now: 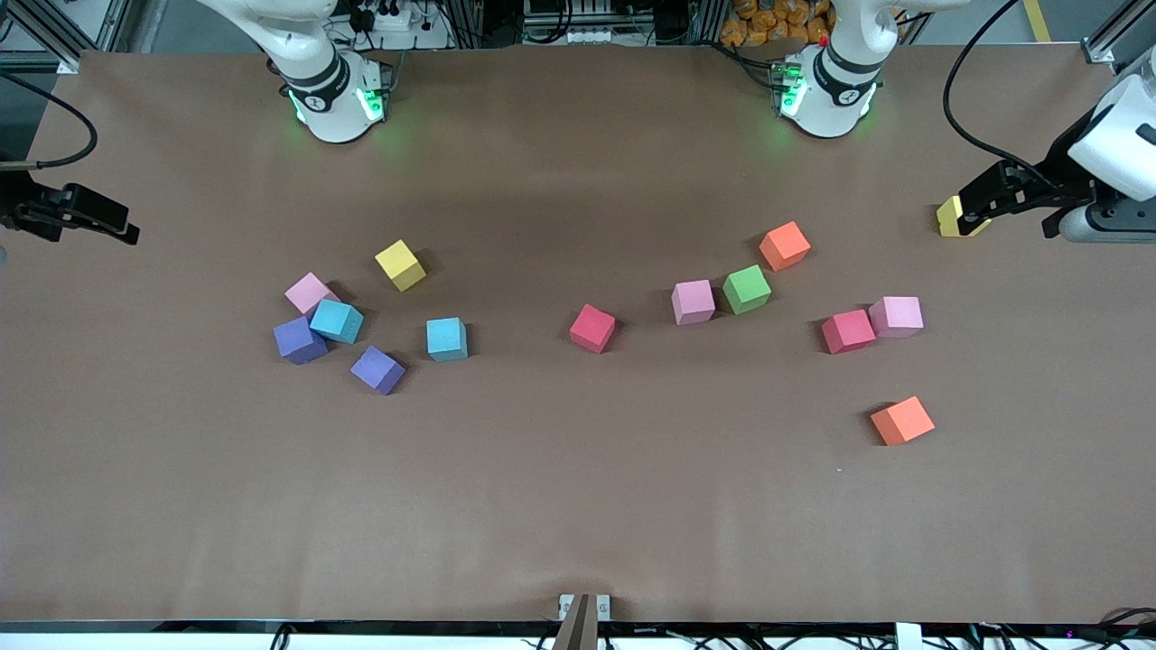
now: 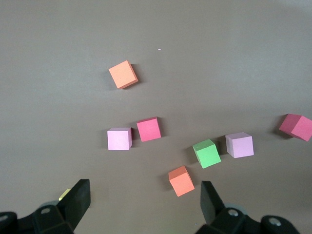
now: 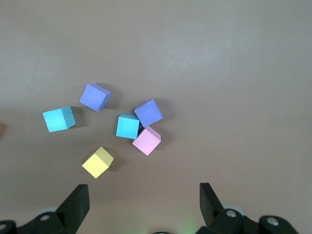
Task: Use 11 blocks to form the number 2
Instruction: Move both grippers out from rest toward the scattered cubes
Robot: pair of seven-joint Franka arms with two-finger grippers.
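Note:
The blocks lie loose on the brown table, and no number 2 shows. Toward the right arm's end are a yellow block (image 1: 400,264), a pink one (image 1: 310,293), two blue (image 1: 336,320) and two purple (image 1: 377,369). Mid-table is a red block (image 1: 592,328). Toward the left arm's end are pink (image 1: 693,301), green (image 1: 746,289), orange (image 1: 784,246), red (image 1: 848,331), pink (image 1: 896,316) and orange (image 1: 902,421) blocks. My left gripper (image 1: 968,213) (image 2: 145,187) is open, high over that end, beside a second yellow block (image 1: 946,217). My right gripper (image 1: 126,230) (image 3: 142,187) is open and empty, high over its end.
The table (image 1: 578,506) has bare brown surface in its half nearer the front camera. The arm bases (image 1: 334,99) stand along the edge farthest from the camera. A small mount (image 1: 584,607) sits at the nearest edge.

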